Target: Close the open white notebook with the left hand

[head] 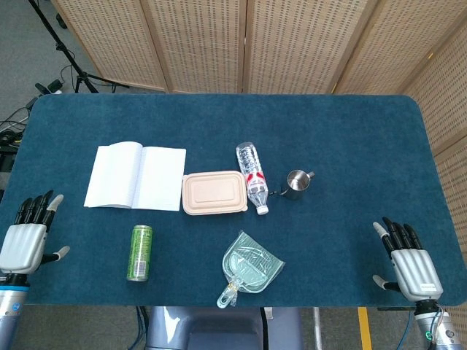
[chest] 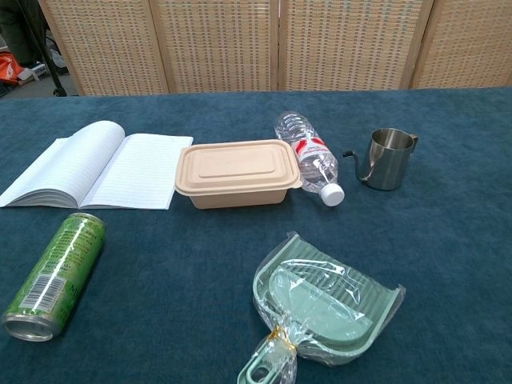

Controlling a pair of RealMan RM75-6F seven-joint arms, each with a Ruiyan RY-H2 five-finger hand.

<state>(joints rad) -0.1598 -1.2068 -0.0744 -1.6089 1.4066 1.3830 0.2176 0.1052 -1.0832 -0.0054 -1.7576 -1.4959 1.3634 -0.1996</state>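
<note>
Blue carpet-like cloth covers the whole table (head: 350, 138), and behind it stand woven folding screens (head: 292, 44).

Nearest to the robot, at the front edge, are its two hands. Left hand (head: 25, 237) is at the front left corner, fingers straight and spread apart, holding nothing. Right hand (head: 408, 261) is at the front right corner, also with fingers apart and nothing in it. Both are well apart from every object.

I take the beige lunch box (head: 213, 192) in the middle as the reference. In front of the box, a little to the right, lies a pale green dustpan (head: 252, 266) wrapped in clear plastic, its handle toward the front edge. In front of the box on the left side lies a green drink can (head: 140, 252) on its side.

White notebook (head: 136, 176) lies open and flat directly to the left of the box, almost touching it, with lined pages up. It is well apart from the left hand.

At the right of the box a clear water bottle (head: 252, 177) lies on its side, with red label and white cap pointing to the front. Further right of the bottle stands a small steel pitcher (head: 297, 183), upright.
</note>
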